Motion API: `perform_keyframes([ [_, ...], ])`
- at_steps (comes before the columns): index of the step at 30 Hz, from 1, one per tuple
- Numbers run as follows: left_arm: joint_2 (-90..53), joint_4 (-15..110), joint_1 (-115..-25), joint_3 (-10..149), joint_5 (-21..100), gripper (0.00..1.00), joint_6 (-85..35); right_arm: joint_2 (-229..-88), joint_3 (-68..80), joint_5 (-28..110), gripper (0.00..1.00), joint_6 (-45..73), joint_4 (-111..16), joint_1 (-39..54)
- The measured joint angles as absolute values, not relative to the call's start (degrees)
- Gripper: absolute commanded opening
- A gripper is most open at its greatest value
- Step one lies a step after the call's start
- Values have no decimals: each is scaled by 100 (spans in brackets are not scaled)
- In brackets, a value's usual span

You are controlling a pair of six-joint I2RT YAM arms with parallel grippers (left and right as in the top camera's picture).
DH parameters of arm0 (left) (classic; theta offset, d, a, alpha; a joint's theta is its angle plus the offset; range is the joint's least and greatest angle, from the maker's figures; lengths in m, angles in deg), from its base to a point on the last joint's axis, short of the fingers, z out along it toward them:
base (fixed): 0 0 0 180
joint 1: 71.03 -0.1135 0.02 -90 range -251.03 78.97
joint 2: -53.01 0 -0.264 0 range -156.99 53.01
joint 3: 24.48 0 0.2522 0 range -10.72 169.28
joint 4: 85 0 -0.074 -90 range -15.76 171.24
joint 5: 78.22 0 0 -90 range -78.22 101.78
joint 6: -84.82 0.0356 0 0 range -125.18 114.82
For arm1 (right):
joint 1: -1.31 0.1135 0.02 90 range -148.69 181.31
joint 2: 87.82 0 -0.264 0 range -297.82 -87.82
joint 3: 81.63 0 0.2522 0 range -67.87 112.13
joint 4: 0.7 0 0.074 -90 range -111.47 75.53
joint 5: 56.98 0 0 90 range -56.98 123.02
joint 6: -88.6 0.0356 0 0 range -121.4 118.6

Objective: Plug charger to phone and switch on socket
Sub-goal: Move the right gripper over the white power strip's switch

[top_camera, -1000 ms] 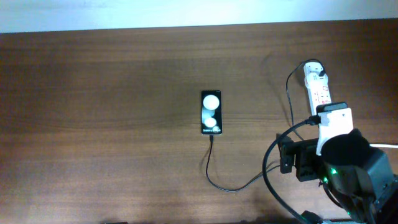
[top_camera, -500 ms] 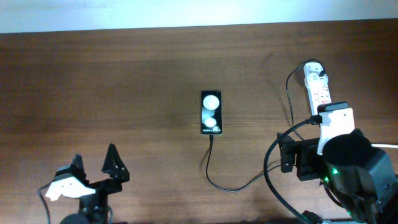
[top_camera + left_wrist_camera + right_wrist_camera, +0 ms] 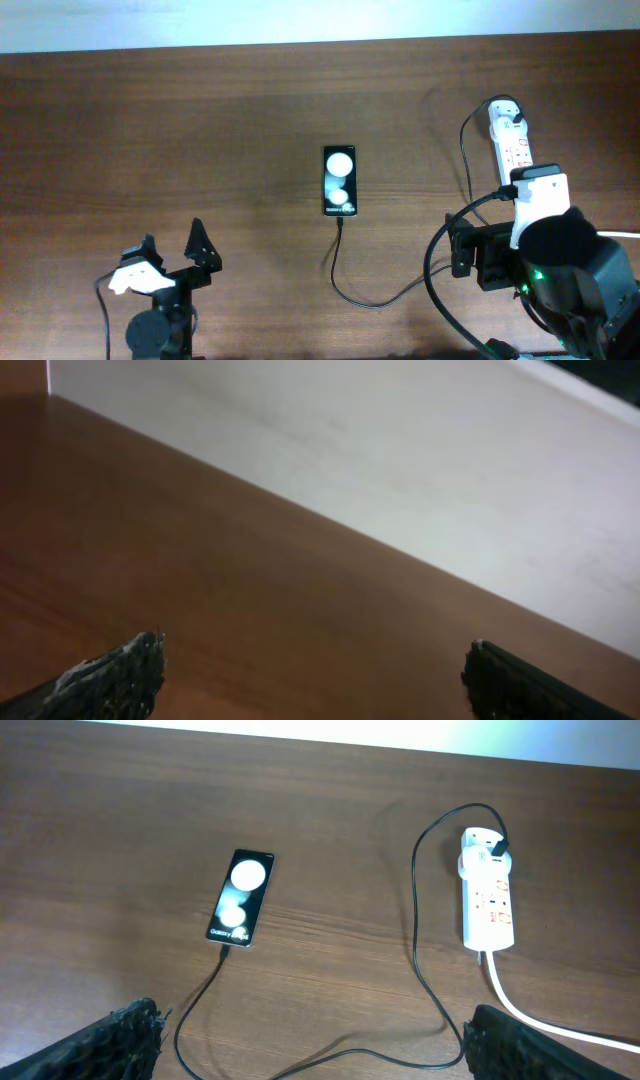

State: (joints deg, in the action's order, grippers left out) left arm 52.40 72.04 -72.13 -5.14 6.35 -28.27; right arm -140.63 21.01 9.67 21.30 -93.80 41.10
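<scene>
two robot arms are sitting at the near edge of a dark wooden counter (image 3: 200, 120), seen from above; the left arm (image 3: 150, 305) is reaching in at the lower left, well apart from everything; the right arm (image 3: 560, 265) is hanging at the lower right, its wrist covering the near end of the socket (image 3: 513, 148) in the overhead view; the left jaws are standing wide apart over bare wood, gripping nothing; the right jaws are likewise gaping and empty; the phone (image 3: 339, 181) is lying flat near the middle of the counter, screen up, two white circles glowing on it; the charger (image 3: 347, 290) is running as a thin black cable from the phone's near edge, looping toward the right arm, then rising to a white plug adapter (image 3: 505, 108) sitting in the socket's far end; the connector tip appears to be meeting the phone's port, though whether it is fully seated is too small to tell; the right arm, being nearest, is probably placed to reach for the charger's cable; the position of the socket's switch is not readable.
</scene>
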Motion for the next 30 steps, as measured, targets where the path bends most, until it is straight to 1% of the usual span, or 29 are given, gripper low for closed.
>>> perform_keyframes([
  [3,5240,7491,-7213,-756,637,99,-2827,-14063,2101,967,99,2128,-9380,4110],
  [10,5236,7502,-7213,-896,637,99,-2808,-14063,2101,967,99,2128,-9380,4110],
  [16,5236,7502,-7213,-896,637,99,-2808,-14063,2101,602,99,2058,-9336,4110],
  [19,5236,7502,-7213,-896,637,99,-2808,-14063,2101,722,99,2047,-9336,4110],
  [23,5236,7502,-7213,-896,637,99,-2808,-14063,2101,1607,99,2047,-9307,4110],
  [27,5236,7502,-7213,-896,639,99,-2808,-14076,2108,3065,99,2058,-8462,4110],
  [30,5236,7502,-7213,-896,639,99,-2808,-14448,2119,3637,99,2709,-8346,4110],
])
